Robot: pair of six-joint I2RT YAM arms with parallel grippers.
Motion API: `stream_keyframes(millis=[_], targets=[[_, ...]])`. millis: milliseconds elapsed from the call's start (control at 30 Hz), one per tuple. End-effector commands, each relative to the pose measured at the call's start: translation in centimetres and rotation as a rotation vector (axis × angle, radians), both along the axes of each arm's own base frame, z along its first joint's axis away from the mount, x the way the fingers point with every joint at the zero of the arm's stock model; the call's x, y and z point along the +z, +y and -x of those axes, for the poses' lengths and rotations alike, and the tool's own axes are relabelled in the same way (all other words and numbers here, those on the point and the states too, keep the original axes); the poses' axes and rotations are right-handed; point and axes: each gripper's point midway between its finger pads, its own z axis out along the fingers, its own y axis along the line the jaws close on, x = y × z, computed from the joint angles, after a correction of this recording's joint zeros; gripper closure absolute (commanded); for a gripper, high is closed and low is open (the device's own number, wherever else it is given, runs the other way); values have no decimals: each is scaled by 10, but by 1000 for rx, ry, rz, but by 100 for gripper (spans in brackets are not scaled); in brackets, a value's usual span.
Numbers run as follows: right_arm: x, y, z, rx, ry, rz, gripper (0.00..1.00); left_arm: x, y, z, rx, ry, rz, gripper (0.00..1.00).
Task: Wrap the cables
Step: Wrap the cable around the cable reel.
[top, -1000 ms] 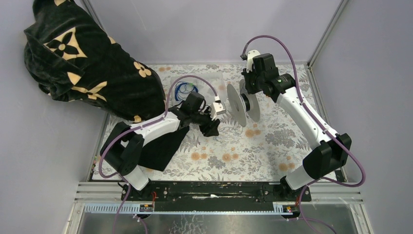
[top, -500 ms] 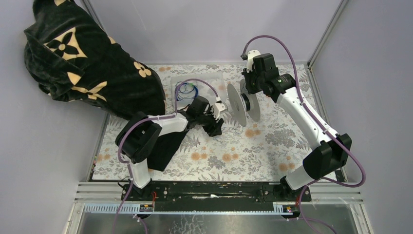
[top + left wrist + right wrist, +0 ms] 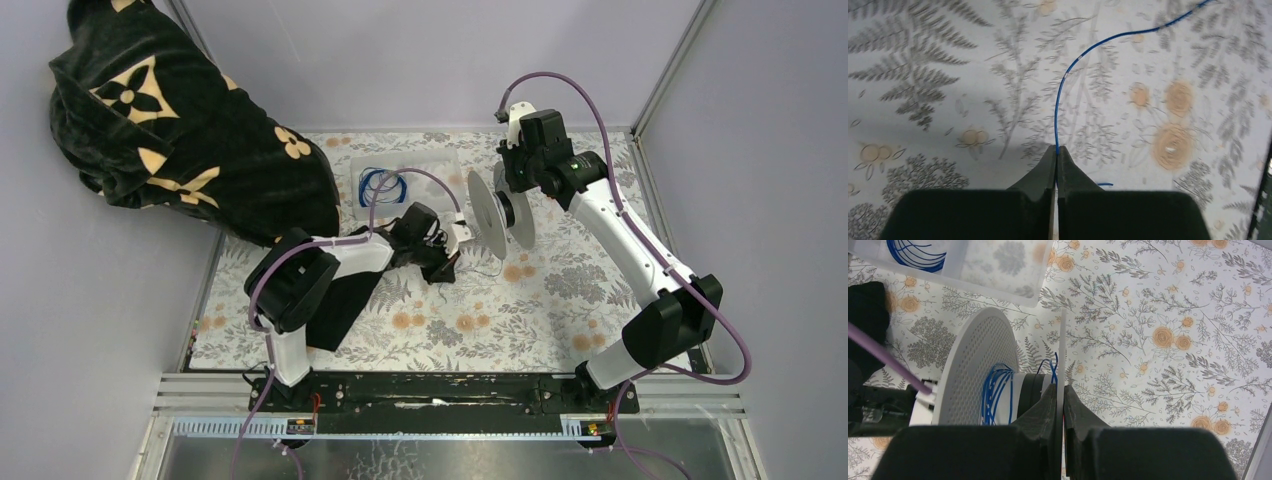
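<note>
Fern-and-flower cloth [image 3: 560, 300] covers the table between lilac walls. At far left lies a black patterned garment [image 3: 180, 130]. Behind centre, a clear tray [image 3: 440, 165] holds looped blue cables [image 3: 380, 183]. The left gripper [image 3: 1056, 152] is clenched on one blue cable [image 3: 1057, 120], which curves away over the cloth. To its right, the right gripper [image 3: 1062, 392] clamps one flange of the white spool [image 3: 978, 365], with blue strands [image 3: 995, 390] wound on its hub.

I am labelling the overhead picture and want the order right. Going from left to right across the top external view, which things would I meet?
Black patterned garment → coil of blue cables in the clear tray → white spool → base of the right arm.
</note>
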Motion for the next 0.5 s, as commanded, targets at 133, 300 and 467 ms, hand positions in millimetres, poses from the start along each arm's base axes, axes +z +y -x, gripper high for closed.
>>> stream_keyframes(millis=[133, 300, 467], targets=[[34, -13, -28, -75, -186, 25, 100, 111, -23, 82, -519, -109, 76, 100], [8, -22, -29, -90, -182, 89, 100, 204, -27, 74, -494, -228, 192, 100], [-9, -18, -15, -12, -161, 90, 100, 276, -17, 12, -235, -236, 309, 100]])
